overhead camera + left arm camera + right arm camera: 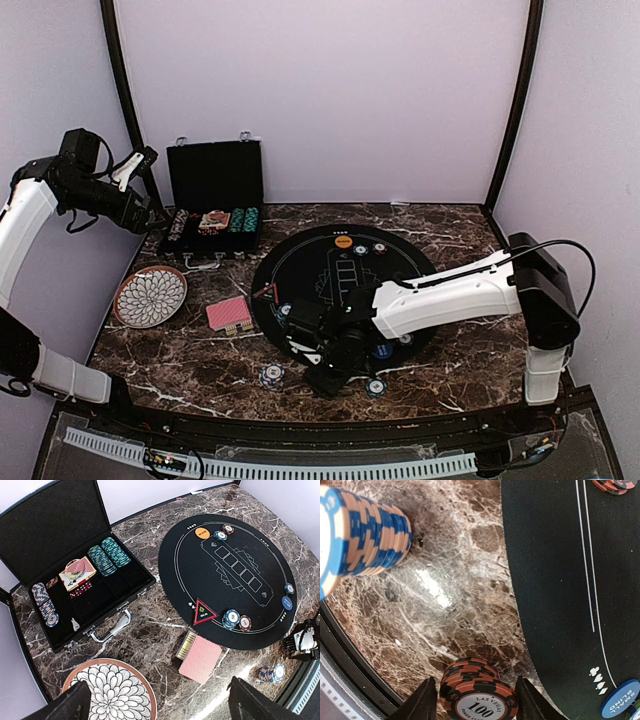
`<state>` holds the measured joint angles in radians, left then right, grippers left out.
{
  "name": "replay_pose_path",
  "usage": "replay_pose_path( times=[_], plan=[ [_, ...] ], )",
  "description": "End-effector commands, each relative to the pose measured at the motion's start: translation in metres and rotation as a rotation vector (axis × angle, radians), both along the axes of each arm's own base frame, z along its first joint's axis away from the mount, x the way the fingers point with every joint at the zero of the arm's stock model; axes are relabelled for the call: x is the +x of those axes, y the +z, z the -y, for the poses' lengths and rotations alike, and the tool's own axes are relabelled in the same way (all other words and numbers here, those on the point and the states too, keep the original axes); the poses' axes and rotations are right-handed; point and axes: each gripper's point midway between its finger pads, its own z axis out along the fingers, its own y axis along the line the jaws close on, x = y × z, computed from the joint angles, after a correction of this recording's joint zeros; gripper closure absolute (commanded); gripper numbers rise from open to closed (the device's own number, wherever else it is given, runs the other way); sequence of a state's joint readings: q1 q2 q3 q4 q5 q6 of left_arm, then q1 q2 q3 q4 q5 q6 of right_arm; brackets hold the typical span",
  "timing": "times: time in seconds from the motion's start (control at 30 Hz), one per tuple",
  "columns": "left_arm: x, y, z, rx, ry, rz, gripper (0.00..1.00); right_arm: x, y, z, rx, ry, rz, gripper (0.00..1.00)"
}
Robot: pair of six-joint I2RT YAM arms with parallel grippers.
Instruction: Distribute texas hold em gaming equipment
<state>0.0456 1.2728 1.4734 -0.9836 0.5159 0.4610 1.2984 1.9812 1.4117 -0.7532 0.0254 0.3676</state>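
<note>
Poker chips [479,700]: red-black stripe-edged stack marked 100, bottom cut off by frame, on veined marble tabletop [460,605] just off the black felt mat [555,580]. Right gripper [475,678] straddles it, clamped or not I cannot tell. Left gripper [160,682] spread wide, left of mat.

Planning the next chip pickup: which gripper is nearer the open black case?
Left. The left gripper hangs high just left of the case; the right gripper is across the table at the near edge.
</note>
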Motion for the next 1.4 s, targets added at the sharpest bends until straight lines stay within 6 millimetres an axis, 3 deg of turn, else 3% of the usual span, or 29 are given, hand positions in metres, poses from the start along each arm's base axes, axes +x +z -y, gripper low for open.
replay_pose_path(
  times=[0.0,0.37,0.5,0.67,1.1,1.37],
  plan=[
    [-0.010,0.012,0.003,0.000,-0.020,0.036,0.01,-0.003,0.010,-0.009,0.026,0.014,0.005,0.45],
    [-0.010,0.011,0.004,0.001,-0.021,0.036,0.01,-0.004,-0.003,-0.004,-0.006,0.017,0.001,0.44],
    [-0.009,0.010,0.003,0.002,-0.019,0.035,0.01,-0.004,-0.002,-0.006,-0.002,0.019,0.000,0.50],
    [-0.009,0.011,0.003,0.002,-0.019,0.039,0.01,-0.003,0.004,-0.007,0.005,0.019,0.006,0.60],
    [-0.008,0.014,0.004,0.000,-0.020,0.042,0.01,0.000,0.025,-0.004,0.016,0.009,0.026,0.61],
    [-0.009,0.014,0.003,0.001,-0.018,0.041,0.01,0.007,0.051,-0.003,0.049,-0.019,0.062,0.63]
  ],
)
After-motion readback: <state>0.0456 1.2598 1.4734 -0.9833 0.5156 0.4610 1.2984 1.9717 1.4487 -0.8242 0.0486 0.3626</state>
